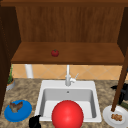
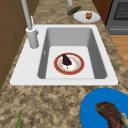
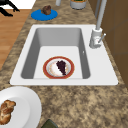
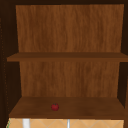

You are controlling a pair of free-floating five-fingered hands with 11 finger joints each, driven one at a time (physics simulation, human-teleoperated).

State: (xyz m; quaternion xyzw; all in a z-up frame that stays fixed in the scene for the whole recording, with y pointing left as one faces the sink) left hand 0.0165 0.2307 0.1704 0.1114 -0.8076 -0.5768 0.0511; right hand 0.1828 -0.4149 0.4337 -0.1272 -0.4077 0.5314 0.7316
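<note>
A black left hand (image 1: 35, 121) hovers at the front edge of the counter, just left of the sink (image 1: 45, 86), its fingers too dark to tell whether spread or curled. Nearest it lies a blue plate (image 1: 23, 113) bearing a brown piece of meat (image 1: 15, 106), just beside the hand but apart from it. The right hand (image 1: 122, 92) hangs over the right counter, partly behind a brown cabinet door edge (image 1: 120, 82), above a white plate (image 1: 110, 117) with a pastry (image 1: 116, 117). In the basin sits a red-rimmed plate (image 2: 77, 69) holding a bunch of dark grapes (image 2: 66, 60). A tomato (image 1: 55, 53) rests on the cabinet shelf (image 1: 87, 53) above the faucet (image 1: 67, 77).
</note>
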